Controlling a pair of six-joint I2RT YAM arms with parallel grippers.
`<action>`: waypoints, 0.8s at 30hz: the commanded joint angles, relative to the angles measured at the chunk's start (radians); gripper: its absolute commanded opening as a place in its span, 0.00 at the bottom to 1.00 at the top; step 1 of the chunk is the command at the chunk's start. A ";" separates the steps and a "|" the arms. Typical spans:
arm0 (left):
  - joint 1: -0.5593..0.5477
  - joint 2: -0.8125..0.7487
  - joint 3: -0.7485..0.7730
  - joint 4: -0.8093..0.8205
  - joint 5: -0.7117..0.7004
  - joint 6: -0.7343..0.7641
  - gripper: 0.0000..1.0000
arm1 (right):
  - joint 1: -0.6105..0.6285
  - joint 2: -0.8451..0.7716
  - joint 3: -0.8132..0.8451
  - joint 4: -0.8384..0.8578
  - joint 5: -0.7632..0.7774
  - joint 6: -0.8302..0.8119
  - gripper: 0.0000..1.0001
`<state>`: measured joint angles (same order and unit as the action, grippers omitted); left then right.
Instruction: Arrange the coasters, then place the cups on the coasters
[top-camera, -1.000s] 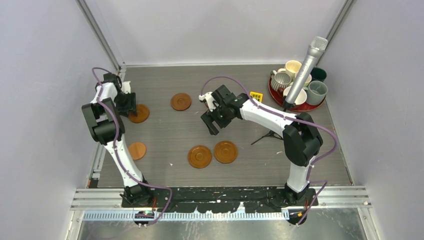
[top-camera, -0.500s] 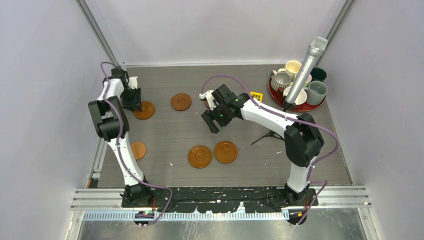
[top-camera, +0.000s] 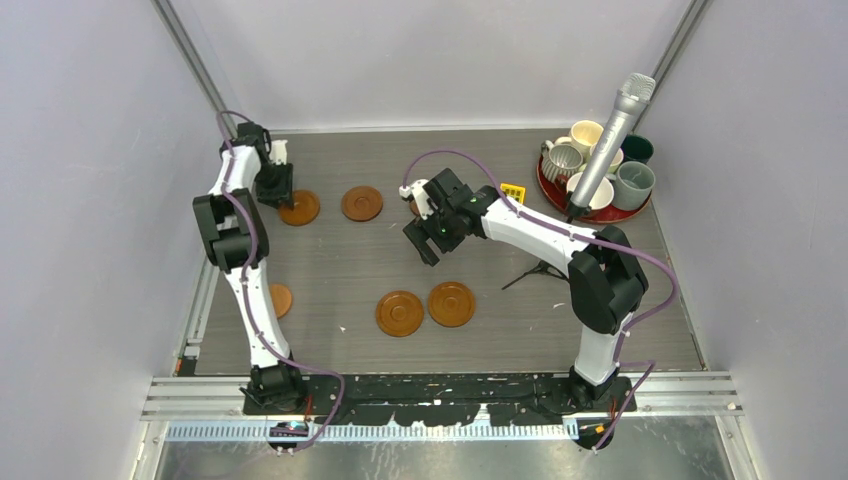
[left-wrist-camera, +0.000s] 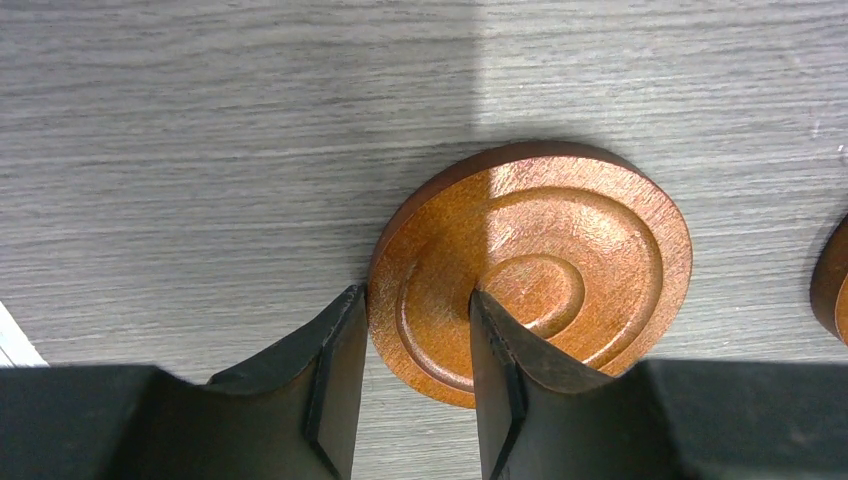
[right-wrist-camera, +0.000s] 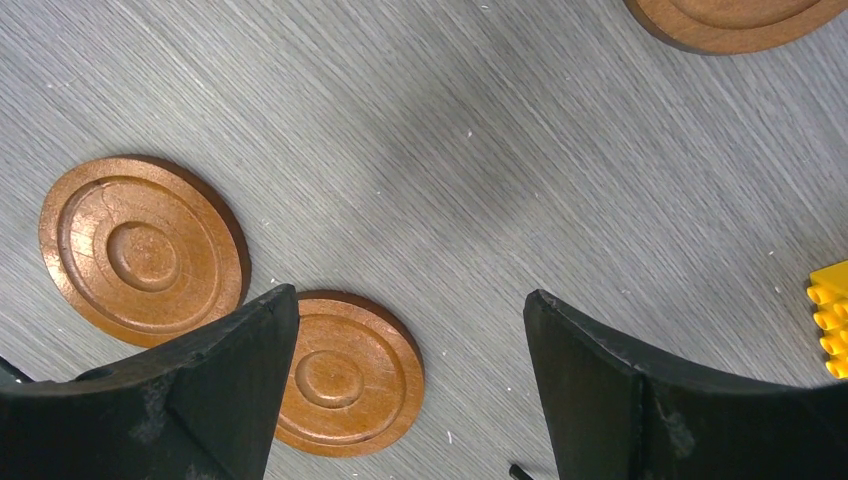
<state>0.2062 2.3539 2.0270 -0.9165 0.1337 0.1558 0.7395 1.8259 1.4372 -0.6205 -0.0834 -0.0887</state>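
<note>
Top view: red tray (top-camera: 628, 213) is the landmark, at the table's (top-camera: 480, 270) far-right corner. The cups (top-camera: 562, 160) all stand on it, crowded. The microphone (top-camera: 612, 135) rises in front of the tray and cuts across them, so five cups count clean (cream, ribbed, teal, grey, brown with white inside); a sixth behind it is hard to make out.

Five coasters are countable, all left of the tray:
- coaster A (top-camera: 299, 208) is far from it, at the left gripper (top-camera: 277, 190);
- coaster B (top-camera: 361, 203) lies between A and the tray;
- coaster C (top-camera: 281, 300) is far left of the tray and nearer the bases, half hidden by the left arm (top-camera: 245, 280);
- coaster D (top-camera: 400, 313) and coaster E (top-camera: 451, 303) sit just beside each other, left of the tray and nearer the bases.

The yellow block (top-camera: 513, 190) is just left of the tray; the right gripper (top-camera: 424, 243) hangs between B and the tray. Jaw states are hard to read from up here.

Left wrist view: fingers (left-wrist-camera: 335, 380) are drawn in, pinching A's rim, one against the outer edge, the other on the top face beside the centre ring. A lies flat on the table, its near part hidden by the fingers; an edge coaster (left-wrist-camera: 836, 290) is only a sliver at the right border.

Right wrist view: jaws spread wide, a coaster partly between them. Three coasters show: one whole coaster (right-wrist-camera: 143, 250); a smaller-looking coaster (right-wrist-camera: 345, 375) just beside it (both clipped by the left finger); a cut-off coaster (right-wrist-camera: 740, 18) at the top border. The yellow block is cut by the right border.
</note>
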 joint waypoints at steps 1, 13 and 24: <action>-0.006 0.050 0.042 0.012 -0.052 -0.011 0.39 | -0.001 -0.025 0.038 0.030 0.017 -0.005 0.87; -0.005 0.084 0.125 -0.010 -0.099 -0.005 0.40 | -0.001 -0.015 0.055 0.024 0.014 -0.005 0.87; -0.005 0.038 0.212 -0.082 -0.036 -0.012 0.62 | -0.001 -0.009 0.089 0.023 0.009 -0.005 0.87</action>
<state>0.1974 2.4142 2.1490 -0.9588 0.0795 0.1562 0.7395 1.8259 1.4582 -0.6216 -0.0757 -0.0887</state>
